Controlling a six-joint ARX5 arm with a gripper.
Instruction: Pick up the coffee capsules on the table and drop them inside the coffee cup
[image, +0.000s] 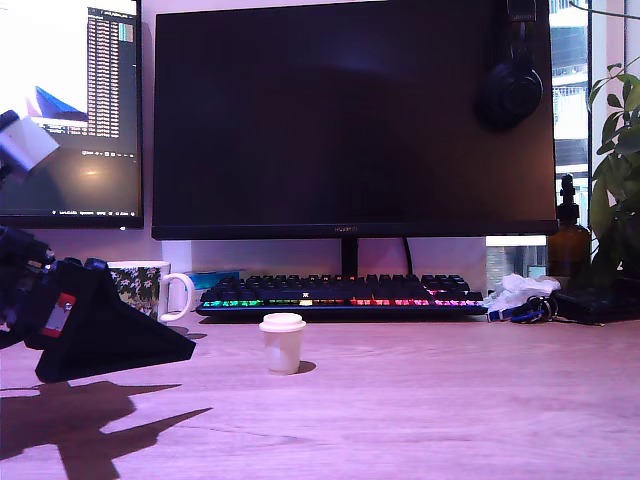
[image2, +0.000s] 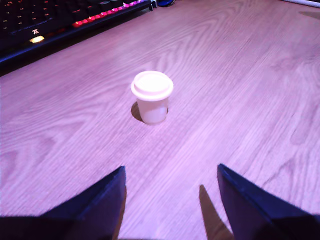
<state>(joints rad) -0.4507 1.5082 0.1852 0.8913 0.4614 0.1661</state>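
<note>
**Gripper part open above the table, cream capsule ahead of it**

Your gripper (image2: 170, 172) has its jaws partly open and nothing between them. In the wrist view the two dark fingers (image2: 100, 205) enter from the lower edge with bare wood showing in the gap. In the exterior view the gripper (image: 175, 350) sits at the exterior view's left as a dark wedge just above the table (image: 450, 400), its tip aimed toward the exterior view's right, with its shadow thrown on the wood below.

Ahead of your fingertips, well apart from them, the cream-white coffee capsule (image2: 152, 97) stands upright on the table, wide flat rim on top. In the exterior view you see it (image: 282, 343) near the middle of the table, in front of the keyboard (image: 340, 293) and clear of it. Only this one capsule shows in either view.

The coffee cup (image: 150, 287) stands behind your gripper at the exterior view's left, partly hidden by it, its white handle turned toward the keyboard. You cannot see into it from here.

Further back, a large dark monitor (image: 350, 120) stands behind the lit keyboard, with headphones (image: 510, 85) hung on its upper corner. A second, lit screen (image: 80, 110) is at the exterior view's left. At the exterior view's right stand a brown glass bottle (image: 568, 240) and a leafy plant (image: 615, 180).
</note>
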